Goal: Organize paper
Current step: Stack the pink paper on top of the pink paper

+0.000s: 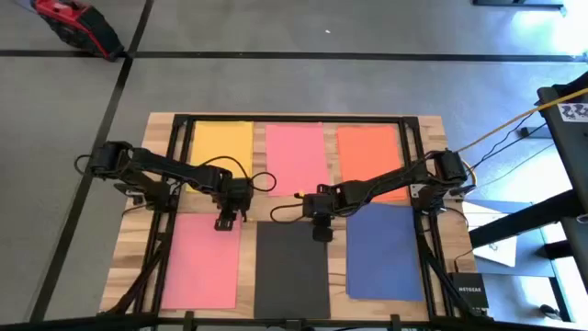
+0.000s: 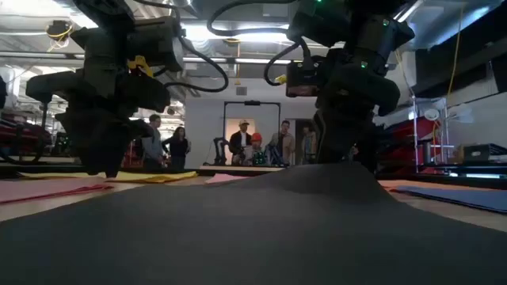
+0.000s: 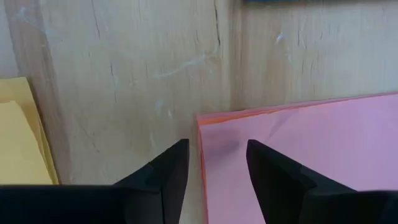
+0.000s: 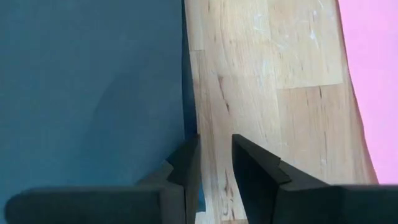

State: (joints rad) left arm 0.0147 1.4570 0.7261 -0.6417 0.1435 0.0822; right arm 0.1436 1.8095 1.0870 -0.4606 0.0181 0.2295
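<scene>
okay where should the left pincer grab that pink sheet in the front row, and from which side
Probably at the front pink sheet's far right corner, coming down from above. The left pincer already straddles that corner's edge, open. The sheet lies flat on the table, so only an edge or corner offers anything to pinch.

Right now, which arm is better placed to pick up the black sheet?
Right, probably. The right gripper sits open at the black sheet's far edge; the left gripper is over the near pink sheet's corner.

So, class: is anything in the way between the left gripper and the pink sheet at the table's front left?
Nothing visible. The left gripper hangs open right over the corner of the pink sheet, with bare tabletop beside it.
</scene>
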